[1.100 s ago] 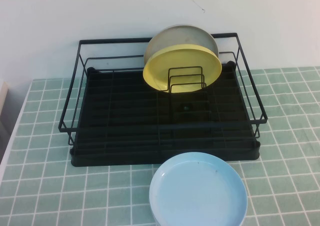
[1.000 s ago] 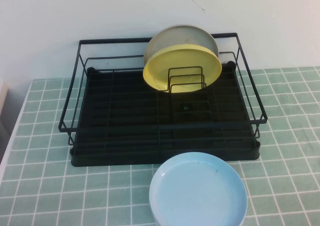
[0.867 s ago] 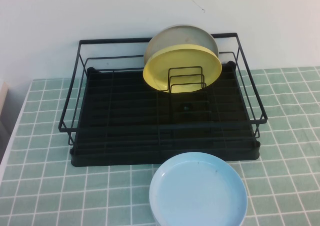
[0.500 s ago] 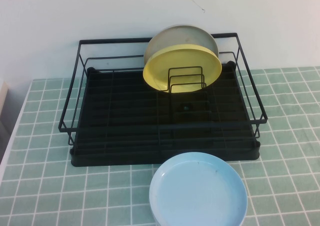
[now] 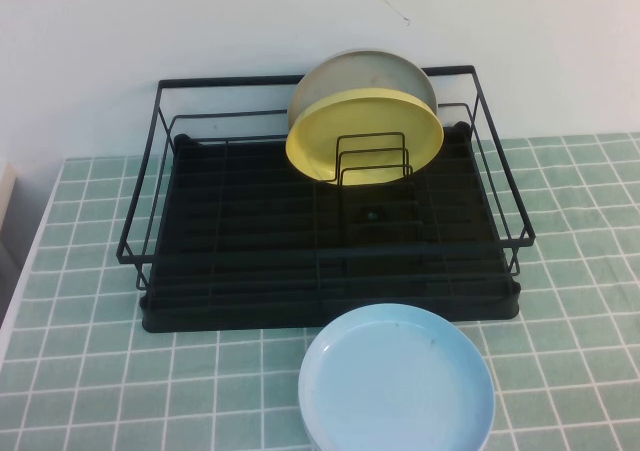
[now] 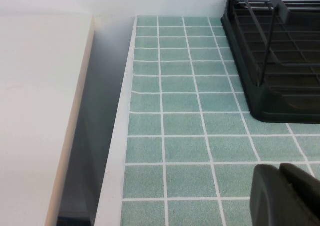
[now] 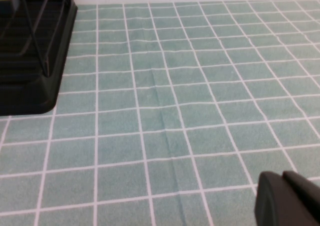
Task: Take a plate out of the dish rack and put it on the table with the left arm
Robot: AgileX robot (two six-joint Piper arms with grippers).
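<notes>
The pale yellow plate [image 5: 362, 136] stands upright in the small holder of the black dish rack [image 5: 250, 231], in front of a grey-white plate [image 5: 372, 71]. Neither arm shows in the high view. In the left wrist view my left gripper [image 6: 281, 170] is shut and empty, low over the green tiled table [image 6: 180, 121] near its left edge, with a corner of the rack [image 6: 280, 75] ahead. In the right wrist view my right gripper [image 7: 284, 177] is shut and empty over the tiles [image 7: 190, 95], to the right of the rack [image 7: 30, 60].
A light blue plate [image 5: 396, 383] lies flat on the table just in front of the rack. The table's white left edge [image 6: 117, 136] drops to a gap beside a white surface [image 6: 35, 110]. A white wall stands behind the rack.
</notes>
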